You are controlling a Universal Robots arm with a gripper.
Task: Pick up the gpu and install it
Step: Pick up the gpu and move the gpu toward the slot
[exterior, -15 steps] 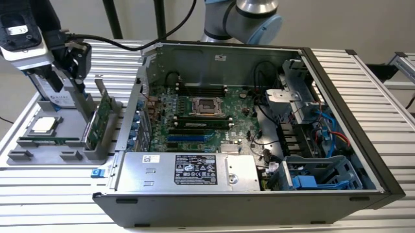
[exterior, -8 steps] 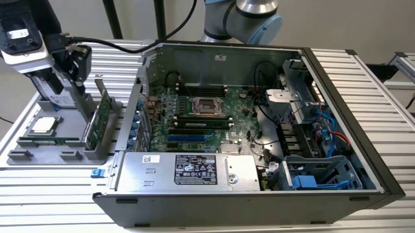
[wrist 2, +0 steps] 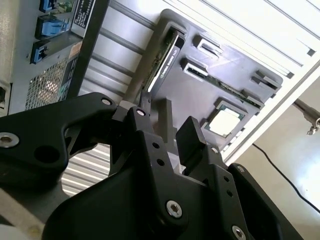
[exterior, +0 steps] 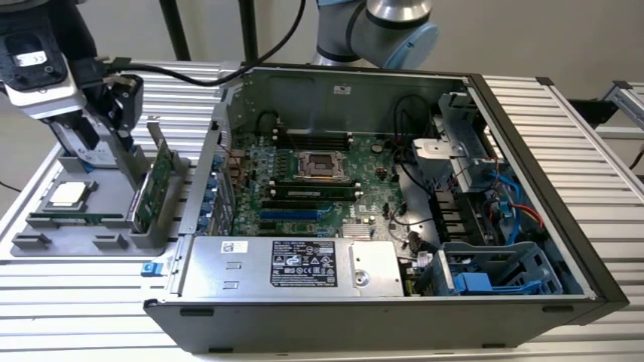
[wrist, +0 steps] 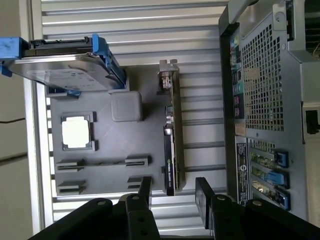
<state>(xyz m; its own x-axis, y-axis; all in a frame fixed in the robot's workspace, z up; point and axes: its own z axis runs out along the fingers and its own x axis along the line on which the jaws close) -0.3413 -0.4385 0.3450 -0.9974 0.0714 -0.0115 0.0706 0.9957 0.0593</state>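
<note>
The pincer [wrist: 175, 197] is apart, with nothing between its fingers [wrist: 204, 192], and it hangs clear above a grey tray [wrist: 110, 170] without touching anything. The graphics card [wrist: 170, 150] is below it, standing on its long edge in a slot on the side of the tray nearest the computer case [wrist: 265, 90].

In the first wrist view the card shows edge-on as a dark slim blade. Its long axis runs straight away from the gap between the fingers, with one finger to either side of that line. By my reading the jaws are already turned to close across the card's thin faces rather than along its length. What separates them from the card looks to be mostly height.

In the exterior view the card's metal bracket is at the back end. The pincer sits up and toward the exterior view's left of the card, well apart from it. A hard drive [wrist: 60, 67] with blue tabs stands in the tray on the far side from the case.

The tray lies on a ribbed metal surface [wrist: 130, 25] beside the open case. The arm [exterior: 387, 26] comes from behind the case, with its wrist hanging tool-down over the tray.
</note>
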